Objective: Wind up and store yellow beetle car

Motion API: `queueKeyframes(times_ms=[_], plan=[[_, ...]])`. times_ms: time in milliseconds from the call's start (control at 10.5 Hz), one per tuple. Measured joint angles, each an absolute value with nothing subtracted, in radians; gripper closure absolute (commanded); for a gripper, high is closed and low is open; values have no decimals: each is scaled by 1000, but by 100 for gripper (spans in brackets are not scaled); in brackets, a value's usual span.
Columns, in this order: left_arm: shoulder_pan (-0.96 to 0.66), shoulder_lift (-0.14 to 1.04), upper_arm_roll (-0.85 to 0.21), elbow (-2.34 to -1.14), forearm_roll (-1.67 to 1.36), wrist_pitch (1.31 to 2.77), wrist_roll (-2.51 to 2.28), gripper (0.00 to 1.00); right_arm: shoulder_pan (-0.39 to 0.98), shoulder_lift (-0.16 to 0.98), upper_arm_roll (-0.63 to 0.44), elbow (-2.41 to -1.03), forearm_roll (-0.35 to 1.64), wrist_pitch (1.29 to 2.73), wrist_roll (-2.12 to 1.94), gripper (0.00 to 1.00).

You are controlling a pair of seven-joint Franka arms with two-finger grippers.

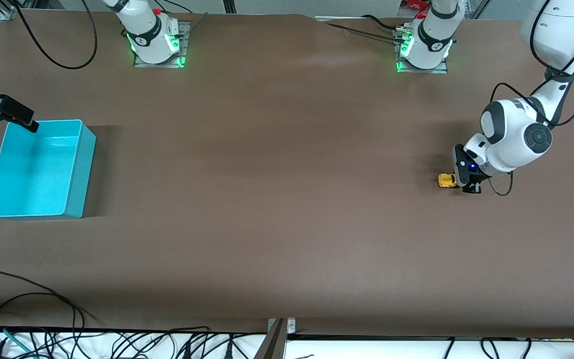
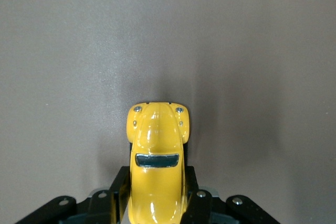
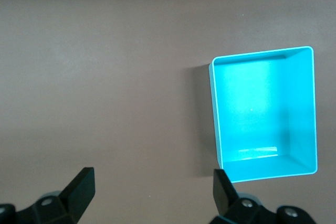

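Note:
The yellow beetle car (image 1: 447,180) stands on the brown table toward the left arm's end. My left gripper (image 1: 461,182) is down at the table, shut on the car's rear half. In the left wrist view the black fingers (image 2: 118,190) press against both sides of the car (image 2: 156,140), and its rounded nose points away from the gripper (image 2: 156,195). My right gripper (image 1: 27,122) waits open over the table beside the teal bin (image 1: 80,169). There is nothing between its fingers (image 3: 84,182), and the bin (image 3: 262,54) is empty.
The teal bin stands toward the right arm's end of the table. Between it and the car lies a wide stretch of bare brown table. Loose cables (image 1: 43,299) lie along the table edge nearest the front camera.

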State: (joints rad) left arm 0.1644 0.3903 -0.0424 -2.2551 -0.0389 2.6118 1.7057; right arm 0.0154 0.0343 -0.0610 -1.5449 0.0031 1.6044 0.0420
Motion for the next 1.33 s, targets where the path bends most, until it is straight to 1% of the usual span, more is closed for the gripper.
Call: queueKeyframes(times_ms=[762,1333], plan=[[238,399,-35,-2243,-41,2612,1757,100,15,34,-61,-1545,3,1604,42,0],[260,414,39,-2218,-47,2613,1903,100,15,34,-61,-1545,3,1604,42,0]])
